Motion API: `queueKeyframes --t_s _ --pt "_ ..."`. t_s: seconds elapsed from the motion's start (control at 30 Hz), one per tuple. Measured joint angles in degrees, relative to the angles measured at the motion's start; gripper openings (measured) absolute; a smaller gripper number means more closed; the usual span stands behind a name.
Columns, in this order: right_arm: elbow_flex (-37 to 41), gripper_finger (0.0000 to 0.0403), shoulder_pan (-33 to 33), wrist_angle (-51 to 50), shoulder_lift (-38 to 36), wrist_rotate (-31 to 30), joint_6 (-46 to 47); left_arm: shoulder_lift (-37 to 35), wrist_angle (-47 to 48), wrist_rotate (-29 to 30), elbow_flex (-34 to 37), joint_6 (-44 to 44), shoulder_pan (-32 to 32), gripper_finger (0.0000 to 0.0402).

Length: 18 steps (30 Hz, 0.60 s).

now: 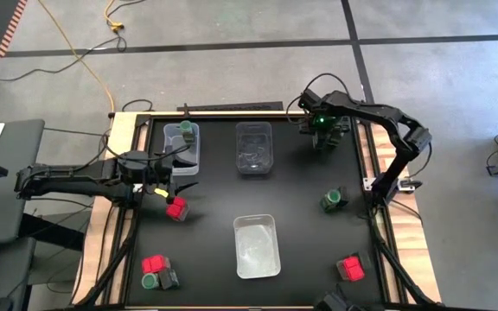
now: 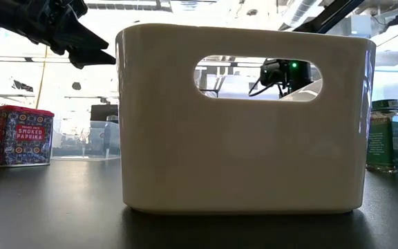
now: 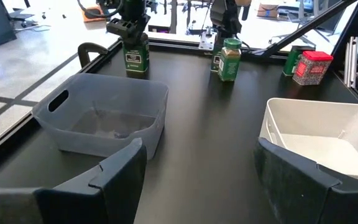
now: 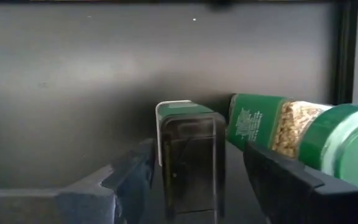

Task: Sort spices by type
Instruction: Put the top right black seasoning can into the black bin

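Both grippers spread, no spice held yet.

High view: the left gripper point(image 1: 173, 175) hovers beside a red tin point(image 1: 176, 208), jaws apart and empty. The right gripper point(image 1: 322, 131) is at the far right corner, apparently for a pickup. Right wrist view: its open fingers point(image 4: 129, 174) straddle a dark box point(image 4: 191, 155), a green-lidded jar point(image 4: 291, 134) standing just beside.

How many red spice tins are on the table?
3: one red tin at the middle left, one at the high view's lower left, one at its lower right. Others might be hidden.
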State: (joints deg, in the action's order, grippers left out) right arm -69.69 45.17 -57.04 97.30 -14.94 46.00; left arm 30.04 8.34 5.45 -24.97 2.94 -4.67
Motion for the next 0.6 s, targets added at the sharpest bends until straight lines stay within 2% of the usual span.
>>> queueKeyframes --t_s 0.6 --pt "-0.04 0.0154 0.20 0.37 0.85 1.36 -2.90 0.00 0.00 0.57 0.00 0.99 0.01 0.0282"
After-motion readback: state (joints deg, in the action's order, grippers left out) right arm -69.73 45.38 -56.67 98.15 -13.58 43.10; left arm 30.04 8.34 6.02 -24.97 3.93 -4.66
